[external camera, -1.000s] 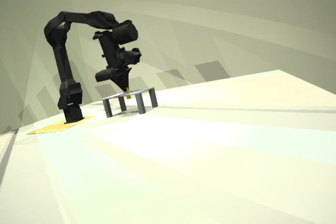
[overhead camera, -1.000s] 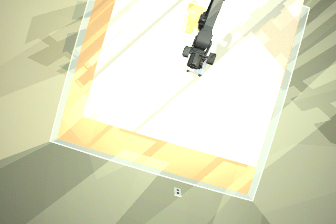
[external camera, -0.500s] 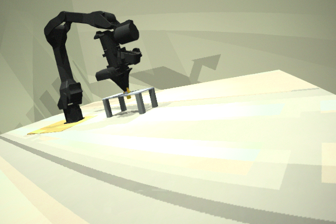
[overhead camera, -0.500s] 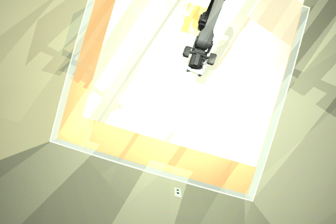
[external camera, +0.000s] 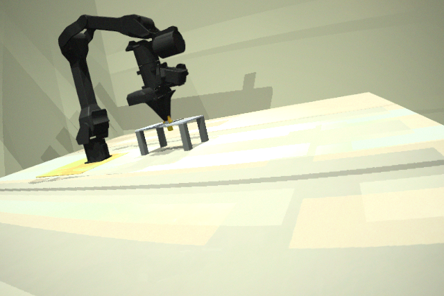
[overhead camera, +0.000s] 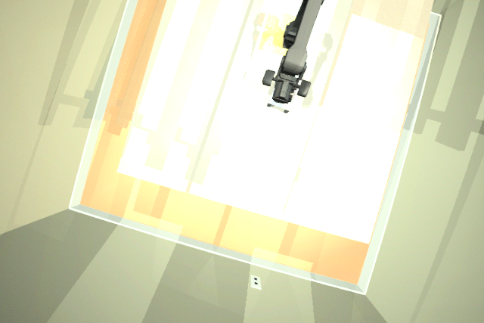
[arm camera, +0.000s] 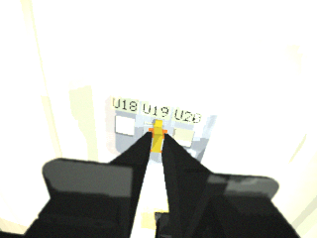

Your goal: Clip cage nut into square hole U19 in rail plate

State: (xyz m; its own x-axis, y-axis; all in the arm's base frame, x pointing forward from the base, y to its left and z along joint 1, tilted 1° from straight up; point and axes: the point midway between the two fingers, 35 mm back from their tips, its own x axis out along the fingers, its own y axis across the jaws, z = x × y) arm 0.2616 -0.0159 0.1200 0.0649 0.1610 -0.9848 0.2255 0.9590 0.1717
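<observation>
- Bright glare and pale bands of light across the tabletop (overhead camera: 242, 143) (external camera: 250, 206) (arm camera: 233, 55), with drab green walls (external camera: 304, 35) behind.
- Clamped by the gripper (overhead camera: 282, 94) (external camera: 167, 119) (arm camera: 157, 137): the yellow cage nut (external camera: 170, 127) (arm camera: 157, 142), gripped between close-set fingertips.
- At the U19 position, below its label (arm camera: 158, 109) in the wrist view, with the nut's lower end showing under the rail plate (overhead camera: 278, 107) (external camera: 191, 119) (arm camera: 126, 145).
- On either side, square holes marked U18 (arm camera: 125, 125) and U20 (arm camera: 183, 137).
- Too small to tell: wings seated or not.
</observation>
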